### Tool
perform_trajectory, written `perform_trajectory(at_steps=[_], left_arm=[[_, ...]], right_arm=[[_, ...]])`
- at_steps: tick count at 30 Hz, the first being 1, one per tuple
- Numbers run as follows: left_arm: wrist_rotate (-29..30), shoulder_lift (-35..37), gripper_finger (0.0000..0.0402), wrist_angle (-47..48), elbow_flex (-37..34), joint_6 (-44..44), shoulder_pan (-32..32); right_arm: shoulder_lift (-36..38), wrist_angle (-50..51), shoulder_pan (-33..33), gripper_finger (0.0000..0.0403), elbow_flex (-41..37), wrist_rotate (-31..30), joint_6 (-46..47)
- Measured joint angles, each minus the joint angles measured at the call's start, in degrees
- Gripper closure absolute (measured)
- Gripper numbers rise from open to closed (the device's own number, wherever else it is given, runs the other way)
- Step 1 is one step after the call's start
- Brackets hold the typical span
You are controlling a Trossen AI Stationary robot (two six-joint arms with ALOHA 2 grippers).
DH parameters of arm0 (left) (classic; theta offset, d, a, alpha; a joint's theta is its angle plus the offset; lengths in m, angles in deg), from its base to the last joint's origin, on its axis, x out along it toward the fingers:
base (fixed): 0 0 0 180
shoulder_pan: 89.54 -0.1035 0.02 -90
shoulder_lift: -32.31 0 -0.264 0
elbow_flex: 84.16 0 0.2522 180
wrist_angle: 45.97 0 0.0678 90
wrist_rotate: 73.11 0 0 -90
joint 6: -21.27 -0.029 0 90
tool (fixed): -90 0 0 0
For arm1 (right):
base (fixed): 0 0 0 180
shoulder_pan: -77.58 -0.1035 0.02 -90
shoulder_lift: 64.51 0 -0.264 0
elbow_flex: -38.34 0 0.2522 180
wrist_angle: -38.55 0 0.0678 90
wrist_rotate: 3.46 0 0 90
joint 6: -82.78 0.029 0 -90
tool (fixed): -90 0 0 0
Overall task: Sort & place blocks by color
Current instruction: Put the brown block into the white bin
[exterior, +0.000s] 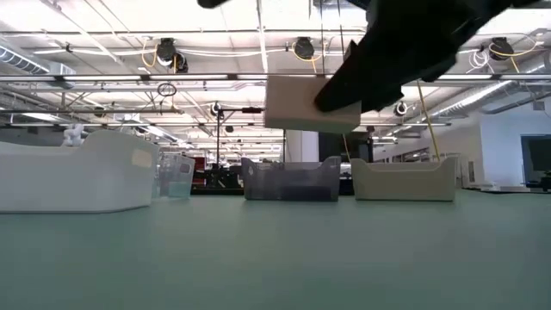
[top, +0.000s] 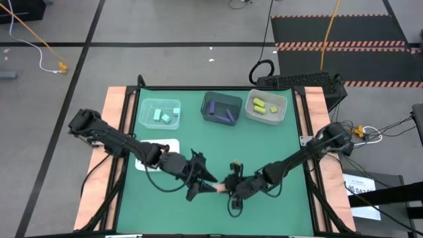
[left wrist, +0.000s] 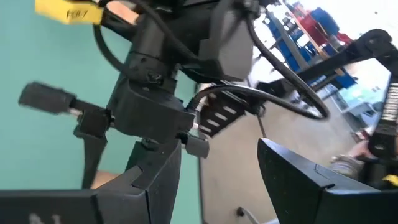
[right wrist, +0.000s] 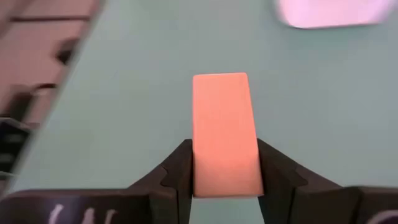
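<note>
A salmon-orange block (right wrist: 224,134) is seen pinched between the two dark fingers of the right gripper (right wrist: 224,177), held clear of the green table (top: 264,142) near its front edge, at about the middle of its width. In the low view the same block (exterior: 310,105) is shown lifted above the tabletop, a dark finger laid against its side. From above, the right gripper (top: 225,187) and the left gripper (top: 206,178) are found close together, nose to nose, with the block (top: 220,188) between them. The left gripper's fingers (left wrist: 155,180) are spread apart, and nothing is held between them; the right arm is seen just beyond them in the left wrist view. Along the far side of the table three bins are lined up: a clear bin (top: 144,114) with mint-teal blocks (top: 160,116), a dark bin (top: 213,98) with purple blocks (top: 225,114), and a pale bin (top: 281,114) with yellow-green blocks (top: 263,106). A white bin with raised walls is partly covered by the left arm at the table's left side, close in front of the clear bin.
</note>
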Motion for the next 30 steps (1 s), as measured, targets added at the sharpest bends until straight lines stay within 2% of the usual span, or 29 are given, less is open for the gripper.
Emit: perform_trajectory(at_steps=[7,12,15,18,23,30], left_arm=[[-0.11,0.00,0.0190,-0.92,0.00,-7.67,-3.23],[0.27,-0.02,0.0190,-5.07,-0.02,-20.04,-4.12],[3.95,-0.02,0.0190,-9.40,-0.02,-28.08,-5.31],[7.93,-0.02,0.0190,-15.18,-0.02,-36.71,-7.17],[10.67,-0.02,0.0190,-22.86,-0.02,-48.79,-9.99],[12.10,-0.02,0.0190,-30.07,-0.02,-51.01,-13.25]], right_arm=[[10.59,16.25,5.88,0.0292,-1.89,-2.81,-0.01],[20.00,17.45,10.14,0.0292,-6.08,-2.82,0.00],[25.82,17.13,12.39,0.0292,-8.45,-3.02,0.01],[31.13,16.11,13.96,0.0292,-10.19,-5.67,-0.04],[39.38,5.55,15.35,0.0292,-13.95,-7.56,-3.30],[45.17,-22.14,15.54,0.0292,-21.13,-7.62,-12.49]])
